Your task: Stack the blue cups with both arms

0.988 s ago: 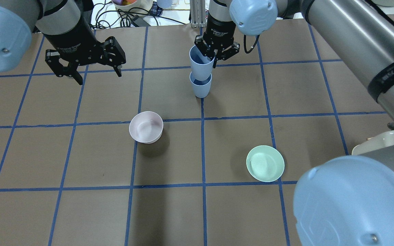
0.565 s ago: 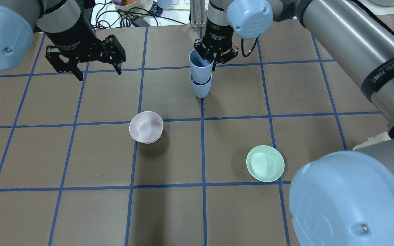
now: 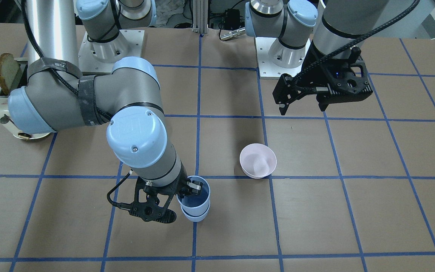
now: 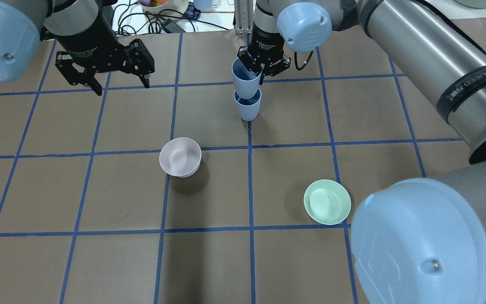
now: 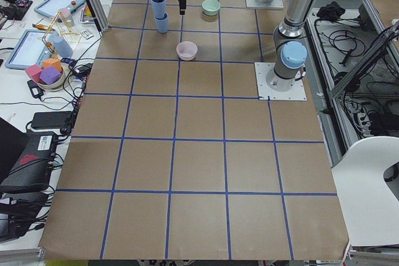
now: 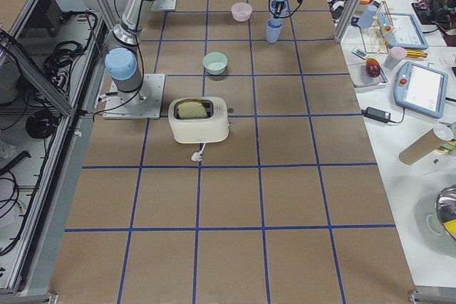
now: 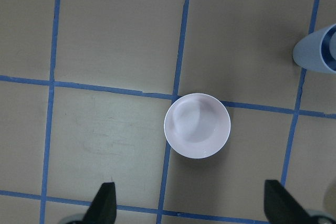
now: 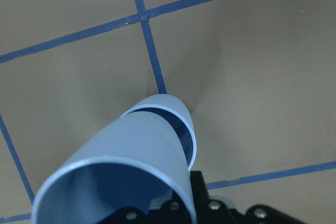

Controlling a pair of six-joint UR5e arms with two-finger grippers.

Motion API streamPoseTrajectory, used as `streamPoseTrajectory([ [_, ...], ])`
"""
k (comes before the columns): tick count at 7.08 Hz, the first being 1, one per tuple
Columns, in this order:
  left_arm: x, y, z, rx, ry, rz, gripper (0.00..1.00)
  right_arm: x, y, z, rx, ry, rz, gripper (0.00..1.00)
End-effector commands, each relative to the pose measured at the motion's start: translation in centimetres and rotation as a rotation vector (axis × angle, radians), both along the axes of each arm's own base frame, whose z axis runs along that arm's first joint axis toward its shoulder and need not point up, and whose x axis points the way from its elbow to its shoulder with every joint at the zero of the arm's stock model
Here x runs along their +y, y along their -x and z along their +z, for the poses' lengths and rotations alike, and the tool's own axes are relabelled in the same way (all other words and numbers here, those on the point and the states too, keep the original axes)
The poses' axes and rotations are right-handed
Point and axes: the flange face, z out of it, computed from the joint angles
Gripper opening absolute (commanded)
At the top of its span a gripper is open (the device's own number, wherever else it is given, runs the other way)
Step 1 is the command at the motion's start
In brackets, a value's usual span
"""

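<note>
Right pincer (image 4: 260,74) pinches upper cup (image 4: 246,84) by its rim, part-nested in lower cup (image 4: 247,109) on bench (image 4: 209,185). Left pincer (image 4: 122,88) spread wide, empty. Cups likely light, stiff, slick: rim hold suits.

Table (image 4: 209,261) bears lower blue cup (image 4: 247,111), pink bowl (image 4: 180,157), green bowl (image 4: 327,202), toaster (image 6: 199,122).

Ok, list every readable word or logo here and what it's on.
"Adaptive Gripper": white print on the bodies of the left gripper and the right gripper, which holds the upper blue cup. The finer print below is unreadable.
"UR", embossed: blue joint cap.
Black strap: lettering too blurred to read.
</note>
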Motion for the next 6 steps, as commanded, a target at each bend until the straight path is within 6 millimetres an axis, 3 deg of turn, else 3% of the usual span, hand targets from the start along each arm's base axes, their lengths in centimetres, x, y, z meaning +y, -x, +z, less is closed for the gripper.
streamPoseTrajectory([
  [1,0.25,0.0,0.09,0.0,0.002,-0.001,1.0,-0.01,0.31,-0.49,0.032,-0.002,0.004,0.0],
  [2,0.38,-0.02,0.1,-0.002,0.002,-0.001,1.0,-0.03,0.29,-0.6,0.031,-0.004,0.004,0.01],
  [3,0.38,-0.02,0.1,-0.002,0.002,-0.001,1.0,-0.01,0.25,-0.65,0.027,-0.006,0.001,0.99],
  [6,0.55,-0.03,0.26,-0.001,0.005,-0.001,1.0,0.06,0.23,-0.48,0.025,-0.011,0.001,1.0],
])
